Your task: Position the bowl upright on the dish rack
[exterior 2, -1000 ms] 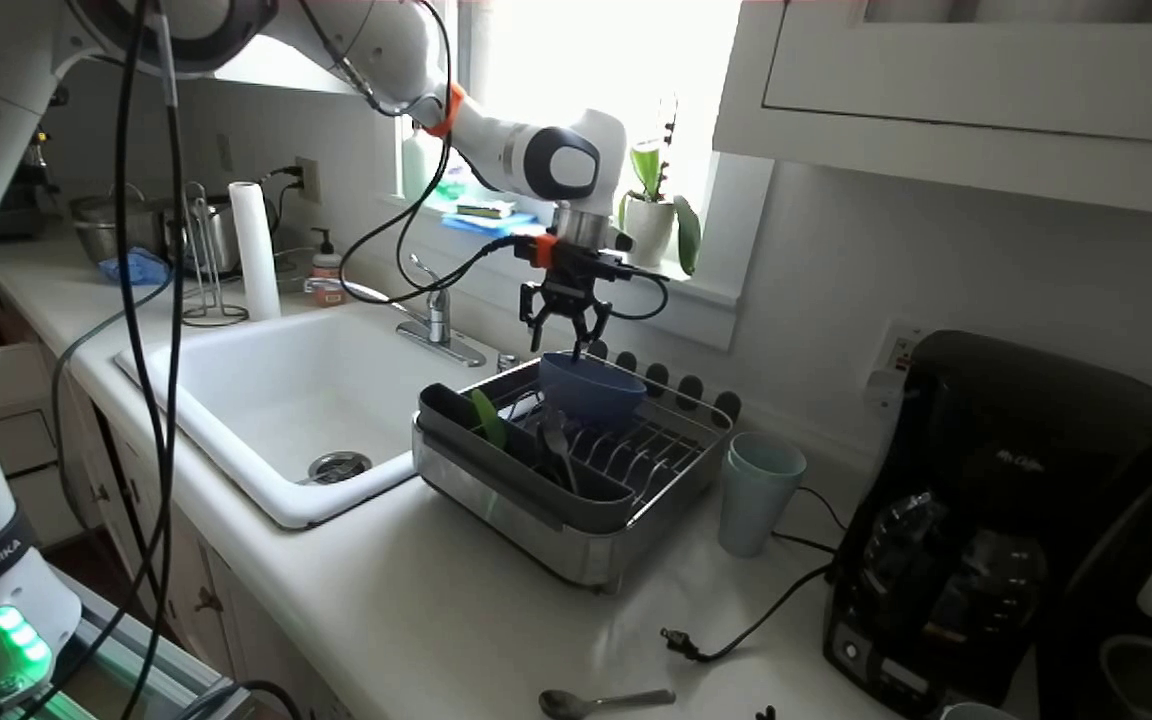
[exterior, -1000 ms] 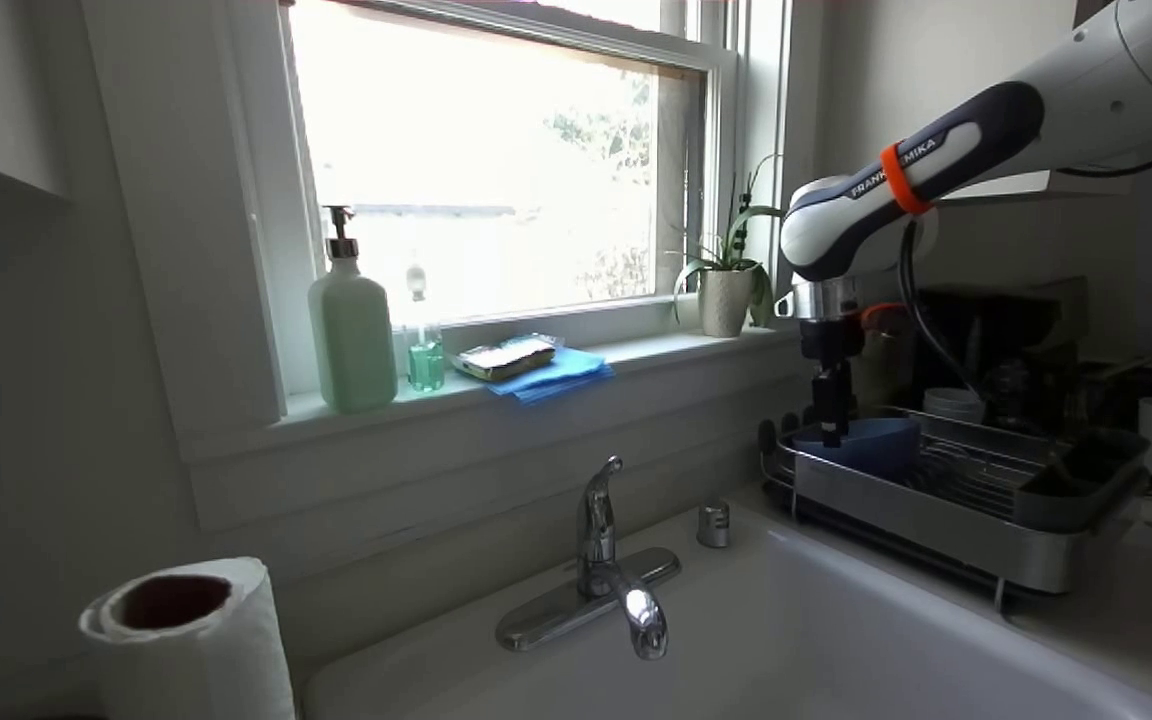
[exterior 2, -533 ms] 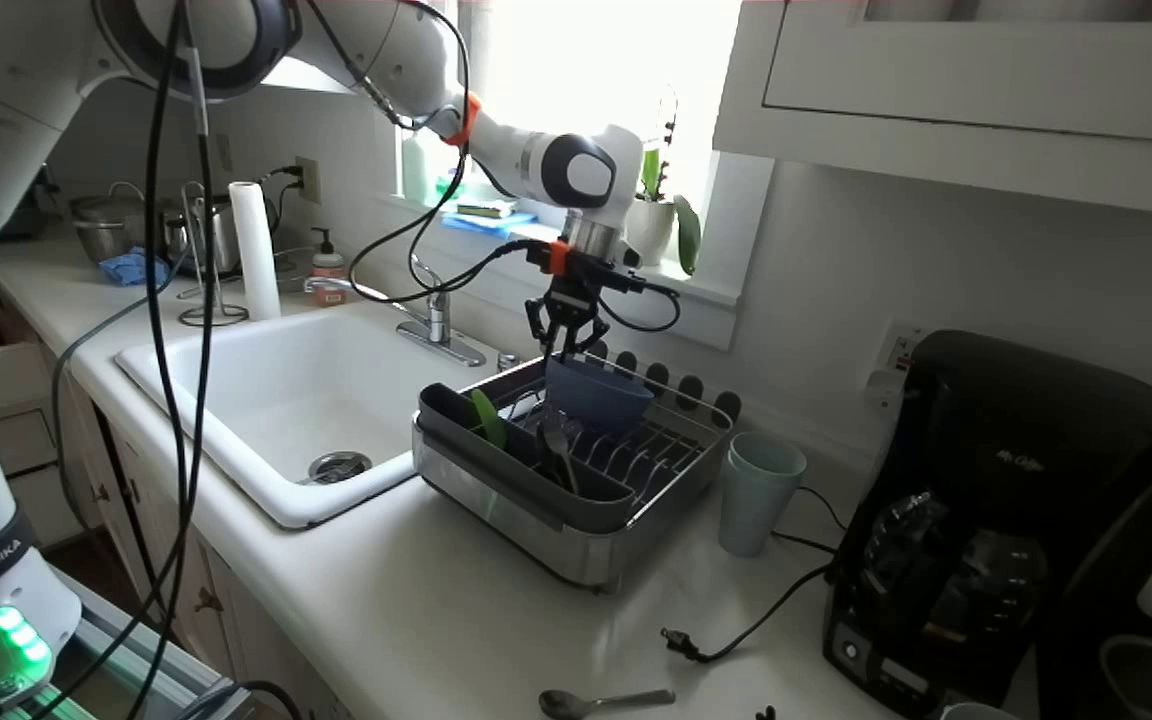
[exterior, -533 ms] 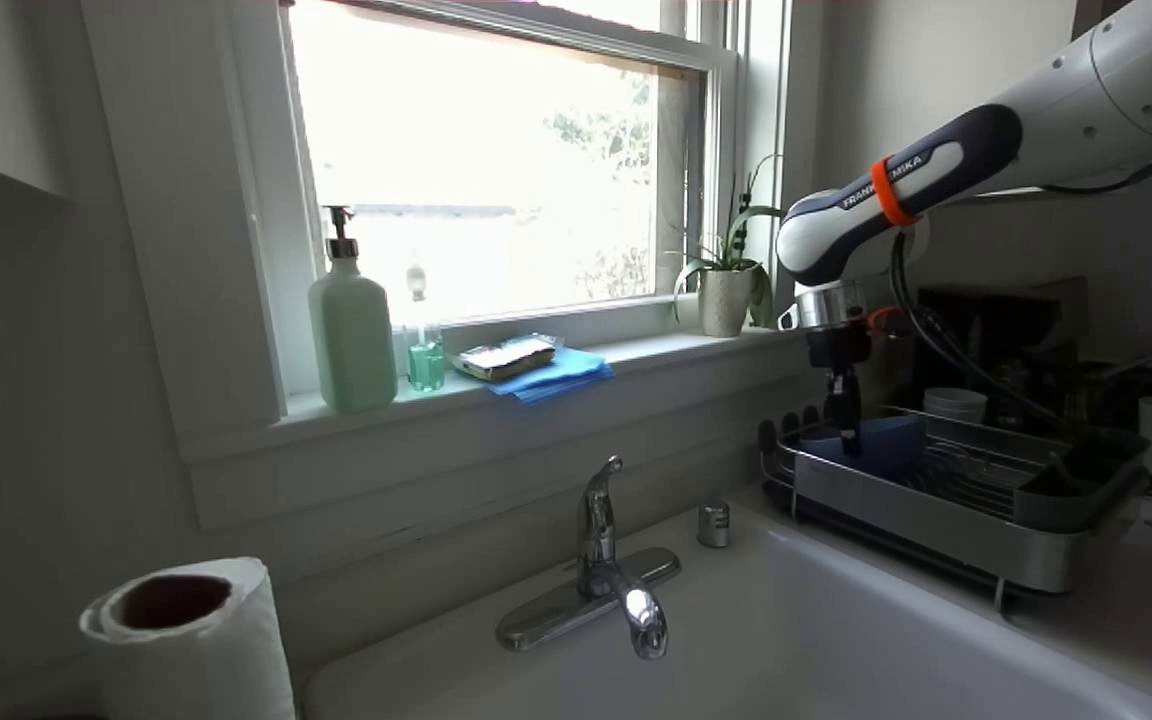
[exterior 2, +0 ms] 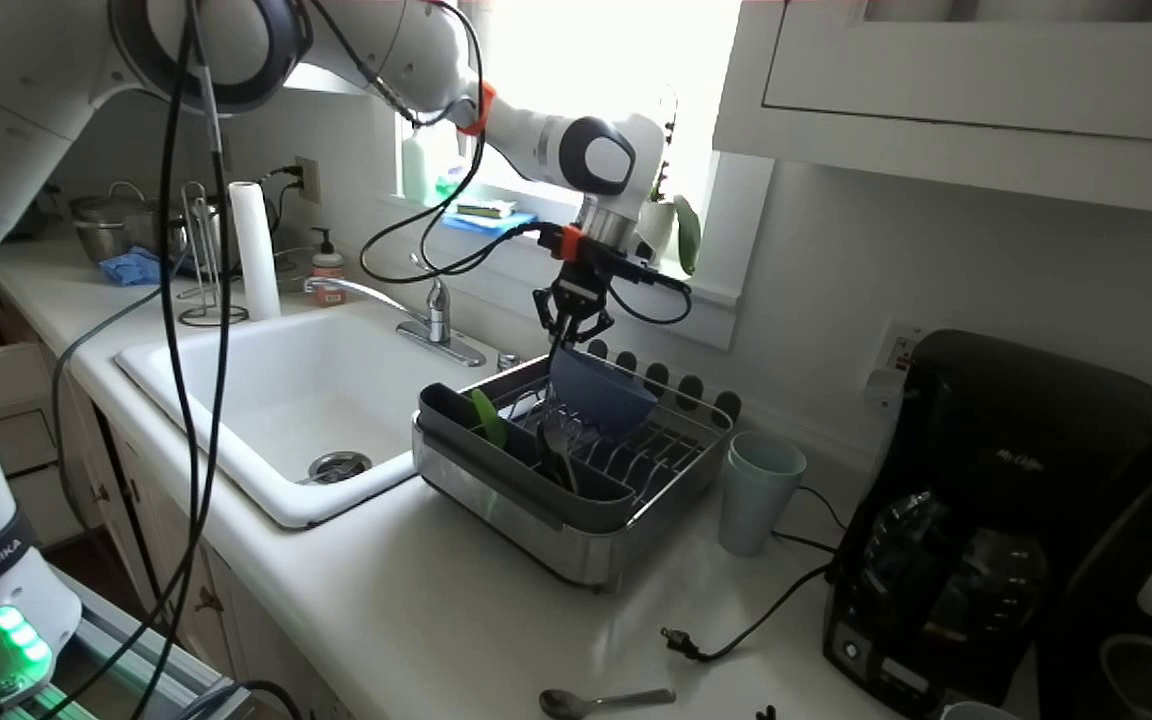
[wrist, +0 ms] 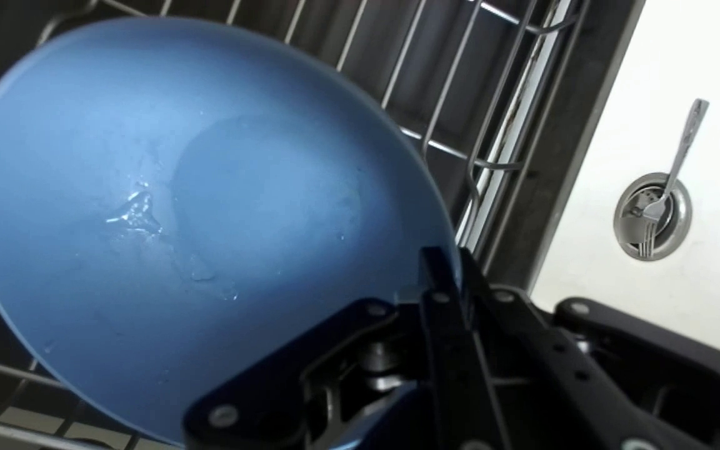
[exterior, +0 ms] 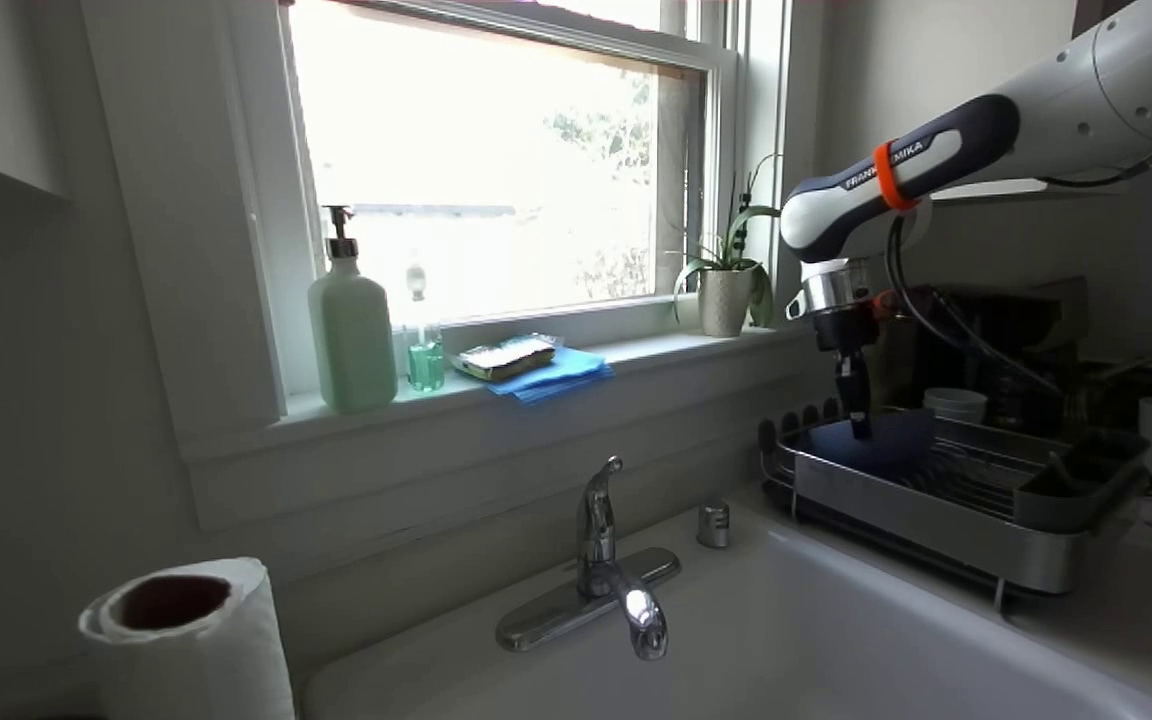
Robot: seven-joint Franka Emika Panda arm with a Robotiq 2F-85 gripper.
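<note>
The blue bowl fills much of the wrist view, its inside facing the camera, with a few wet spots. My gripper is shut on its rim, one finger inside the wall and one outside. In an exterior view the bowl sits tilted among the wires of the dish rack, its rim higher on the side where my gripper pinches it. Another exterior view shows the bowl partly hidden behind the rack's metal wall. Whether its underside touches the wires is hidden.
A grey cutlery holder with utensils lines one side of the rack. The white sink and faucet lie beside it. Stacked cups, a coffee maker and a spoon stand or lie on the counter.
The gripper's spread fingers shut on the bowl's rim. Both have since shifted slightly, and the bowl's gripped side looks a little higher.
</note>
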